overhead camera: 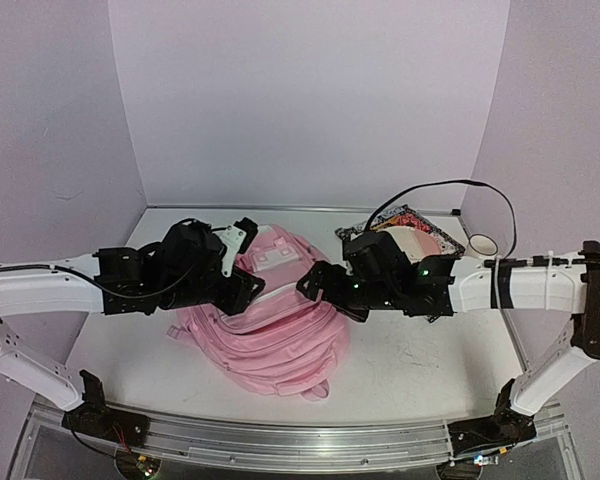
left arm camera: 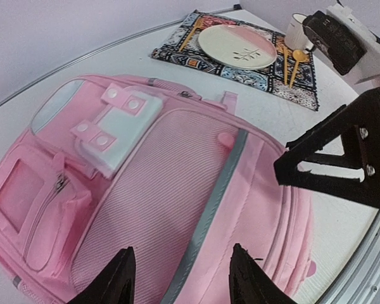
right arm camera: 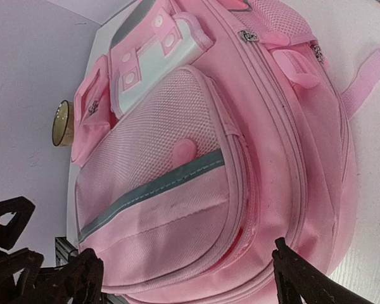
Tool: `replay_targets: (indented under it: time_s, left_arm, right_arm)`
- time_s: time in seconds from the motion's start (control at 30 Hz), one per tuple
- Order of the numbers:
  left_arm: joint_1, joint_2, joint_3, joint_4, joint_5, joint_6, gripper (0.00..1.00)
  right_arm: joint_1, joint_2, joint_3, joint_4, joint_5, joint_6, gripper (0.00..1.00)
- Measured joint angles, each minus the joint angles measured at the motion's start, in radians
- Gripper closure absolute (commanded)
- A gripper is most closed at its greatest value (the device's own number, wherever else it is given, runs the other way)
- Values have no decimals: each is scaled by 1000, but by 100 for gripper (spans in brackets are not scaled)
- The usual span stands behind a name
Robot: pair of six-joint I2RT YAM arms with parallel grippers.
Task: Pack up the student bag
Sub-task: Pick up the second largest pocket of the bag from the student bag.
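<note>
Here, the pink backpack (overhead camera: 270, 335) lies flat on the white table (overhead camera: 430, 370), in the middle of the top view and a little left of centre. Its front side faces up. It has a white flap with round snaps, a ribbed front pocket with a grey stripe, and a small zip pocket at the side.

The left gripper (overhead camera: 242, 288) hangs over the left part of the backpack. In the left wrist view its two fingers (left arm camera: 123, 282) stand apart at the bottom edge, with only the pink fabric showing under the gap. Nothing is held between them.

The right gripper (overhead camera: 318, 284) comes in from the right of the top view and hangs over the upper right part of the backpack. In the right wrist view its fingers (right arm camera: 82, 278) are spread very wide at the lower corners of the frame, and between them is only the front pocket below. It holds nothing. Whether the tips touch the fabric, I cannot tell.

At the upper right of the backpack, apart from it, lies a patterned placemat (left arm camera: 177, 52). On it are a pale plate (left arm camera: 237, 47) and an orange spoon (left arm camera: 297, 60). A white cup (left arm camera: 296, 28) stands just beside the placemat.
</note>
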State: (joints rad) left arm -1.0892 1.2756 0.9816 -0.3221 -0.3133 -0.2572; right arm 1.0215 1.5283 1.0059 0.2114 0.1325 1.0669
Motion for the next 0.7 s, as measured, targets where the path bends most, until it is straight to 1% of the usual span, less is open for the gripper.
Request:
replay_targets:
  time_s: [0.13, 0.3, 0.33, 0.47, 0.5, 0.7]
  left_arm:
    - [15, -109, -85, -15, -68, -42, 50]
    - [91, -227, -184, 3, -78, -87, 50]
    - [110, -239, -204, 10, -72, -93, 50]
    - [198, -252, -292, 40, -13, -117, 51]
    - [217, -254, -314, 43, 5, -121, 51]
    - [266, -296, -406, 54, 96, -144, 51]
  right_arm:
    - [-24, 33, 10, 2, -25, -16, 18]
    - [-45, 58, 17, 4, -51, -28, 35]
    - [-49, 66, 20, 5, -59, -33, 40]
    - [-60, 103, 35, 12, -97, -49, 51]
    - [-63, 112, 37, 14, -109, -53, 55]
    - [-91, 142, 50, 12, -168, -70, 78]
